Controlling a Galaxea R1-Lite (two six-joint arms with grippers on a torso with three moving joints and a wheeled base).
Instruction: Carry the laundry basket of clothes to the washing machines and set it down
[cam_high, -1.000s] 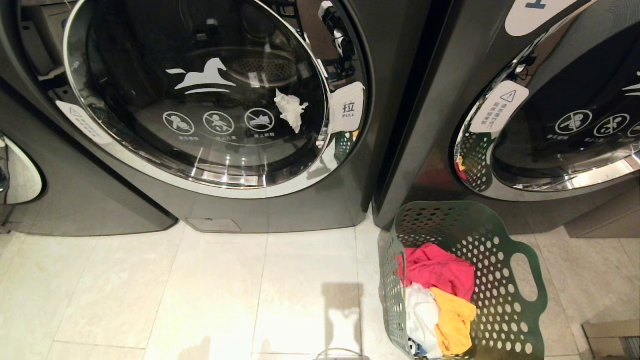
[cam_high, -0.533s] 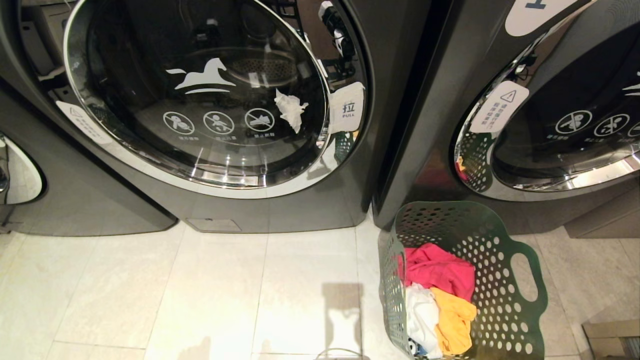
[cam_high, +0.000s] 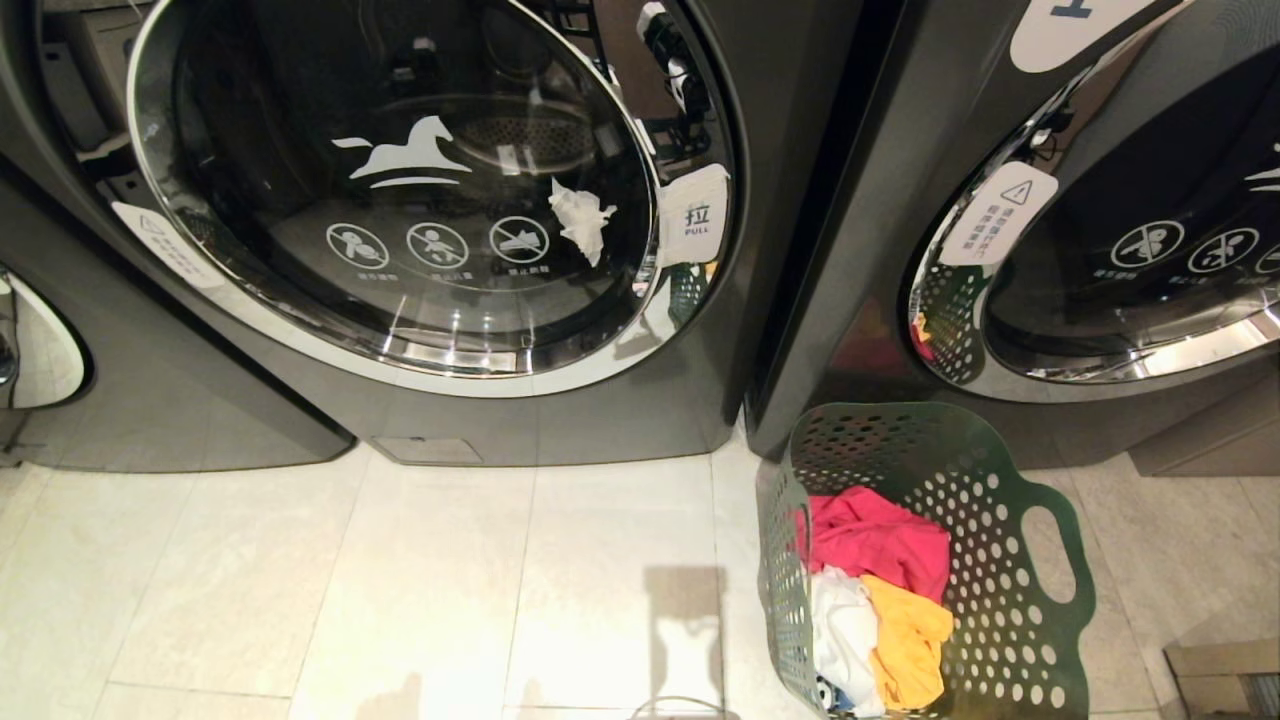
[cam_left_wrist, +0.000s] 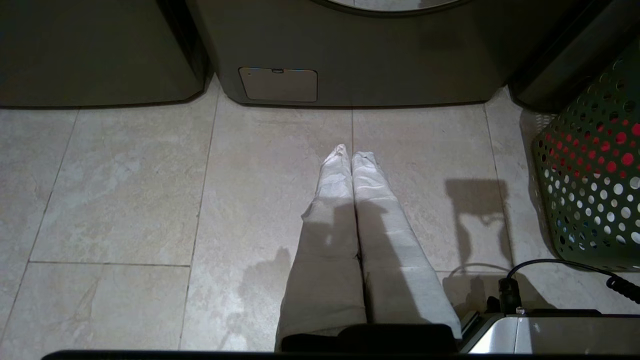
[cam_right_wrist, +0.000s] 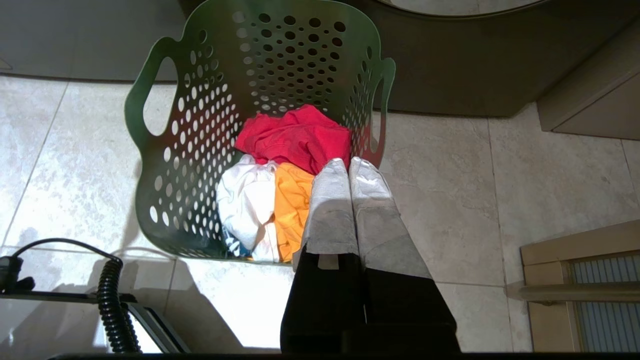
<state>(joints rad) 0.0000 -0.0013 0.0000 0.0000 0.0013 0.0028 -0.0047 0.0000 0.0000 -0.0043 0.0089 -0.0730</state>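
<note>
The dark green laundry basket (cam_high: 1000, 560) stands on the tiled floor right in front of the right-hand washing machine (cam_high: 1100, 200); a second washing machine (cam_high: 400, 200) stands to its left. Inside the laundry basket (cam_right_wrist: 200, 125) lie the clothes (cam_high: 880, 600), pink-red, white and yellow-orange, seen also as the clothes (cam_right_wrist: 280, 175) in the right wrist view. My right gripper (cam_right_wrist: 348, 161) hangs shut and empty above the basket's near right rim. My left gripper (cam_left_wrist: 350, 151) is shut and empty over bare floor, left of the basket (cam_left_wrist: 590, 175). Neither arm shows in the head view.
A white scrap of tissue (cam_high: 582, 220) clings to the left machine's glass door. A small service flap (cam_left_wrist: 278, 84) sits low on that machine. A wooden frame (cam_right_wrist: 580, 280) stands on the floor to the basket's right. Black cables (cam_right_wrist: 110, 295) hang by my base.
</note>
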